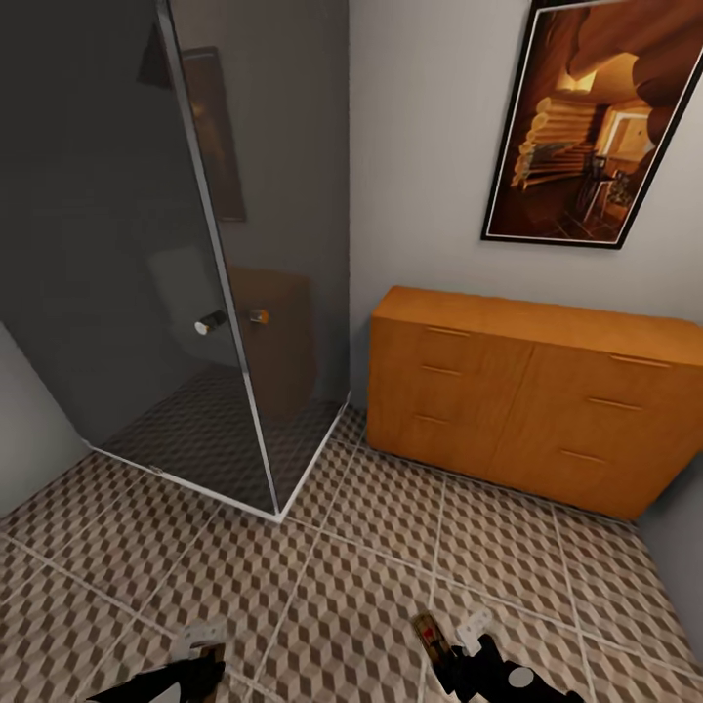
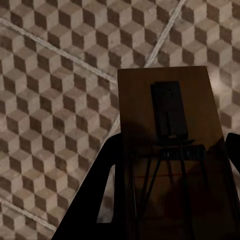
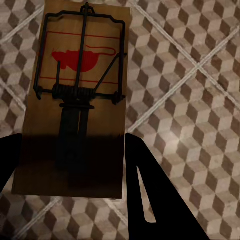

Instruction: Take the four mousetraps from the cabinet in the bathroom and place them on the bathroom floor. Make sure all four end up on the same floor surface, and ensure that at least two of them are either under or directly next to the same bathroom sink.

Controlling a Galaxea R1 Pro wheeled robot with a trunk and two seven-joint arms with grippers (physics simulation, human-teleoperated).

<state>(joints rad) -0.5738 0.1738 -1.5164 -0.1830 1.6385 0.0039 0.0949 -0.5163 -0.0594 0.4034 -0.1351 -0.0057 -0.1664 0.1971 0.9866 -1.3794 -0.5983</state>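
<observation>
Head view looks down at a bathroom floor (image 1: 391,547) made of big square tiles with a brown, beige and white cube pattern and pale lines between them. A low, wide orange-brown wooden cabinet (image 1: 527,400) with thin bar handles stands against the pale wall, and all its drawers look shut. Above it hangs a big picture in a black frame (image 1: 586,117). Beside the cabinet is a dark glass shower box (image 1: 146,244) with a shiny metal edge and a small round knob. At the bottom of this view the black left gripper (image 1: 195,649) and the black right gripper (image 1: 451,640) hang over the tiles, well apart from the cabinet. The right gripper has a small flat brown piece at its tip. Closer up, the right wrist view shows a flat brown wooden mousetrap (image 3: 75,100) with thin dark wire parts and a red mouse shape on it. The two black fingers (image 3: 150,200) press on its two long sides, so this gripper is clamped on the trap, above the floor tiles. In the left wrist view, another flat brown mousetrap (image 2: 170,150) with a dark metal piece sits between the left black fingers (image 2: 90,200), squeezed tight too, over the same patterned tiles.
</observation>
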